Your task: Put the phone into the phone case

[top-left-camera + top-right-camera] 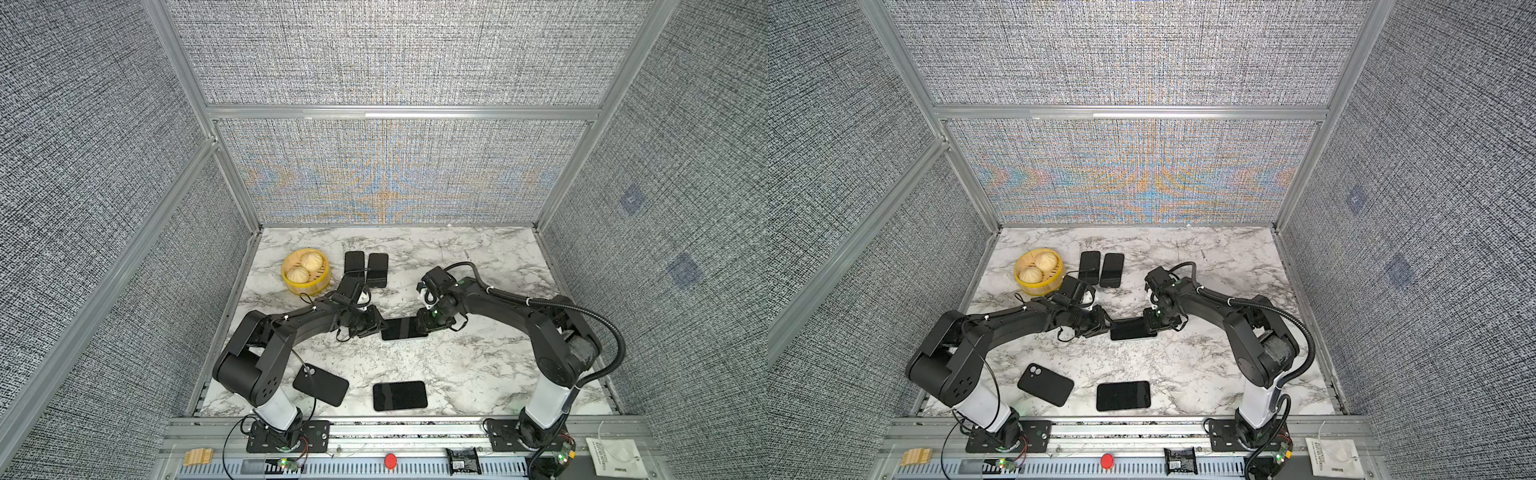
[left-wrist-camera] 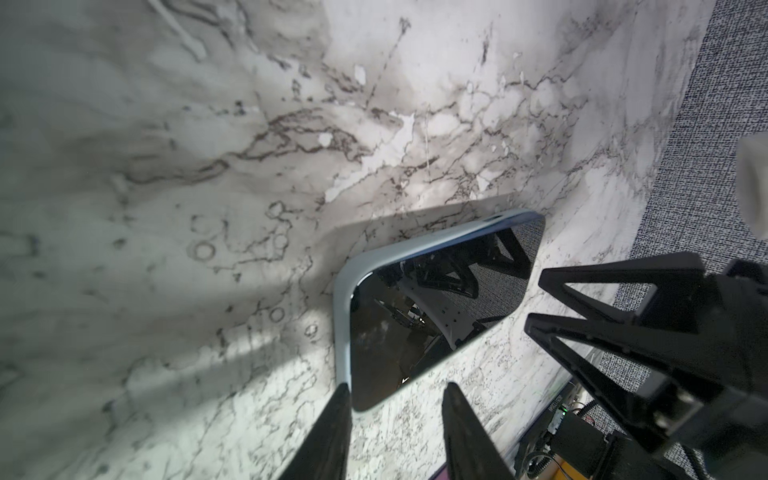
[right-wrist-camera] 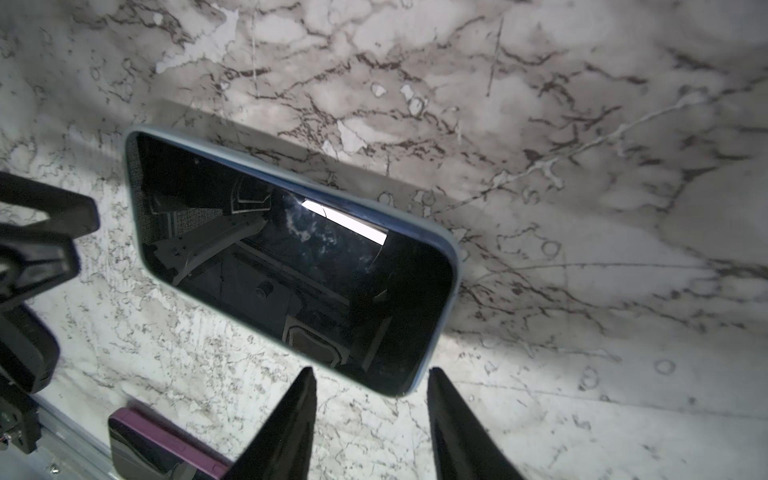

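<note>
A phone [image 1: 404, 328] [image 1: 1133, 328] lies flat, screen up, at the middle of the marble table. A light blue phone case rim [image 2: 341, 316] [image 3: 452, 249] runs round its dark screen [image 2: 440, 311] [image 3: 291, 266]. My left gripper [image 1: 380, 326] [image 2: 397, 385] is open at the phone's left end. One fingertip [image 2: 343, 388] sits right at the case's corner. My right gripper [image 1: 419, 324] [image 3: 372, 370] is open at the phone's right end, with a corner of the phone just ahead of its fingers. Neither gripper holds anything.
A black case with a camera cutout [image 1: 320, 384] and a dark phone [image 1: 400, 395] lie near the front edge. Two more dark phones [image 1: 354, 266] [image 1: 377, 269] lie at the back beside a yellow steamer basket [image 1: 291, 286] holding two buns. Fabric walls enclose the table.
</note>
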{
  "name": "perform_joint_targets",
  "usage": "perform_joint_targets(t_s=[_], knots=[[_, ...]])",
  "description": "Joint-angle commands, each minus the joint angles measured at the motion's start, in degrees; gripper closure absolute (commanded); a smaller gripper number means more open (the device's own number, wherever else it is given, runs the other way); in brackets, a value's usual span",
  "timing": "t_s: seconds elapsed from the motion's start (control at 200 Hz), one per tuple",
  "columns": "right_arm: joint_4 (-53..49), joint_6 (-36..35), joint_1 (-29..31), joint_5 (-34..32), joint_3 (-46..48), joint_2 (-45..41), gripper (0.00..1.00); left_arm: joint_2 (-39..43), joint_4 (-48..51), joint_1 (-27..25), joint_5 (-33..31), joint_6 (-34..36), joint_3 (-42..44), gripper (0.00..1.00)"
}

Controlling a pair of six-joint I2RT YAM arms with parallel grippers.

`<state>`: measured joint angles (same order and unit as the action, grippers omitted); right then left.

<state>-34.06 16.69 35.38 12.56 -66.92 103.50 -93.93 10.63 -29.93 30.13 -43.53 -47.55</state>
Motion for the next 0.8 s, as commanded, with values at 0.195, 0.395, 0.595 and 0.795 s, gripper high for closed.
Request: perform_joint_targets(t_s=[0.195,0.395,0.595,0.795], knots=[[0.0,-0.5,0.1,1.1,0.1,1.1,0.53,-2.1,-0.5,0.0,1.0,1.4,-1.3,0.61],[2.9,1.3,0.7,5.0,2.2,0.6,0.54,-2.7,-1.2,0.0,1.3,1.4,-1.5,0.60],[5.7,3.3,1.9,7.5,4.0,-0.7,0.56,-2.5,-0.2,0.1,0.3,1.9,-1.7,0.60],[7.7,5.5,3.9,8.7,5.3,-1.9,0.57,-2.4,2.8,0.2,-0.4,3.6,-4.0,0.61]])
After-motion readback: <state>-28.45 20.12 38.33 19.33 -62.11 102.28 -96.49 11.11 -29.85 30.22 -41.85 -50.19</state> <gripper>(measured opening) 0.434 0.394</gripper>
